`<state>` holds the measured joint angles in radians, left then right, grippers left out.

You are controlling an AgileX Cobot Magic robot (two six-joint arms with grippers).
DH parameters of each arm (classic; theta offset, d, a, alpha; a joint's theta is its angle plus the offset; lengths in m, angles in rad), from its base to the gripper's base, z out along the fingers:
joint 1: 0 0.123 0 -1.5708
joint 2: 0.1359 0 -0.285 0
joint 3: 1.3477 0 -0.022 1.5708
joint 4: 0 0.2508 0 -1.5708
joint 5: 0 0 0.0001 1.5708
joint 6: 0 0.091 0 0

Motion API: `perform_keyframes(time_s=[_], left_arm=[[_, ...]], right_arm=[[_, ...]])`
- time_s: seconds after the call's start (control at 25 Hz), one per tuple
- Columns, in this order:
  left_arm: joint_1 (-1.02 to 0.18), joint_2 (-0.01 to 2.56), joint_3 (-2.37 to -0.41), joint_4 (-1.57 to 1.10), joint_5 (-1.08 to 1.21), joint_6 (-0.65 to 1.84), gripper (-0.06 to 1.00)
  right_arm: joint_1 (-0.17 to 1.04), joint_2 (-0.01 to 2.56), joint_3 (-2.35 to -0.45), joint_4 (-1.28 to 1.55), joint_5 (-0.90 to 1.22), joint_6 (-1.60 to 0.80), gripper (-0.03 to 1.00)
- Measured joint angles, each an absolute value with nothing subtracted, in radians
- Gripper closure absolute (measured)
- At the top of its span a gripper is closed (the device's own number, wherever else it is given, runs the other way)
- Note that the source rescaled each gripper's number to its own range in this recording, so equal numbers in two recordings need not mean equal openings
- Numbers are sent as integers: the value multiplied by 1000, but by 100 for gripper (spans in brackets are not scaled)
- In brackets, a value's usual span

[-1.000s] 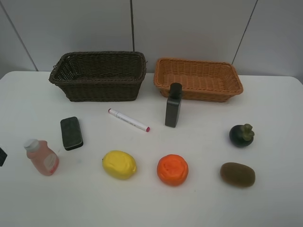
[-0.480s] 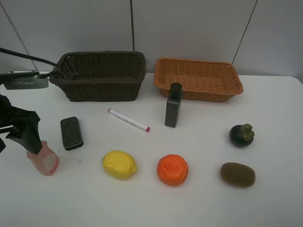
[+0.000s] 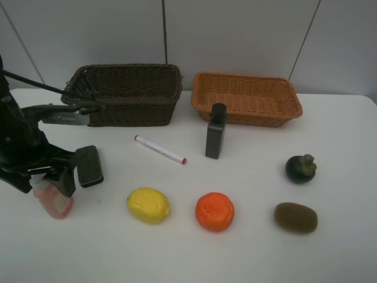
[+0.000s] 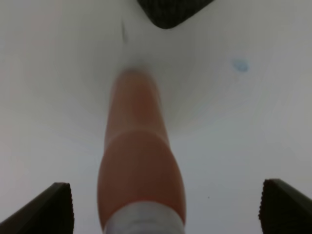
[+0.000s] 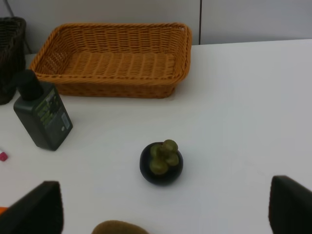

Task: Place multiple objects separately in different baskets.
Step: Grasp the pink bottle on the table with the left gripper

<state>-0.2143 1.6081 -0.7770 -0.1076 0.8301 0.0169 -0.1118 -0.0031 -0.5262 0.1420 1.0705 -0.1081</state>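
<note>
The pink bottle (image 3: 58, 205) is standing at the left side of the table, just beside the black eraser (image 3: 89, 165). The left gripper (image 3: 44, 181) is straddling it with jaws spread wide, grasping nothing yet, so the first pickup seems to be starting. The next move calls for closing on the body, lifting, and carrying, probably to the dark basket (image 3: 123, 97). The right gripper (image 5: 163, 209) is hanging open and empty high above the table.

The table (image 3: 253, 259) is white. The deep woven basket (image 3: 123, 100) is dark brown, and the shallow woven basket (image 3: 247, 101) is orange-tan. The small bottle (image 3: 58, 205) is pink with a white cap, and the tall bottle (image 3: 215, 138) is dark. The eraser (image 3: 90, 166) is black. The marker (image 3: 159, 150) is white with a pink tip. The lemon (image 3: 148, 205) is yellow and the kiwi (image 3: 296, 217) is brown. The mangosteen (image 3: 300, 169) is dark with a green top.
</note>
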Motion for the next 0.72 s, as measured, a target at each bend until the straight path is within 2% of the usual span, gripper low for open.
perform_keyframes(time_s=[0.72], left_arm=[[-214, 1732, -777, -95, 769, 16, -6]], right_arm=[[-112, -3, -526, 142, 1071, -108, -3]])
